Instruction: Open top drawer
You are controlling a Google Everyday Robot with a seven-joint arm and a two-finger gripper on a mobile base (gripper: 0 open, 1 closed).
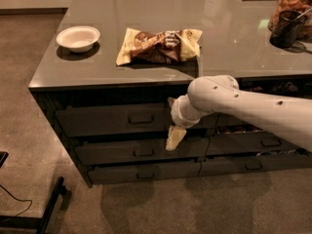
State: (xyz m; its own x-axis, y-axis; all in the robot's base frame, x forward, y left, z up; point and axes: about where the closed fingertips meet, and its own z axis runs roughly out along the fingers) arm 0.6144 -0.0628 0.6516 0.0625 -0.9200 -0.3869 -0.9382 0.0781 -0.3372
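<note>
The top drawer [97, 122] is the tall dark front at the upper left of the counter's drawer bank, under the grey countertop [146, 13]. Its small loop handle [140, 119] sits at the middle of the front. The drawer front stands flush with those around it. My gripper [174, 136] hangs at the end of the cream arm [243, 108], which reaches in from the right. It is just right of and slightly below the handle, in front of the seam between the top and second drawer, and apart from the handle.
Slimmer drawers [136, 151] lie below and narrower ones [258, 143] to the right. On the counter are a white bowl [78, 37], a snack bag [161, 45], a dark cup [286, 28] and a jar [295, 1]. A black stand leg [48, 208] lies on the floor at lower left.
</note>
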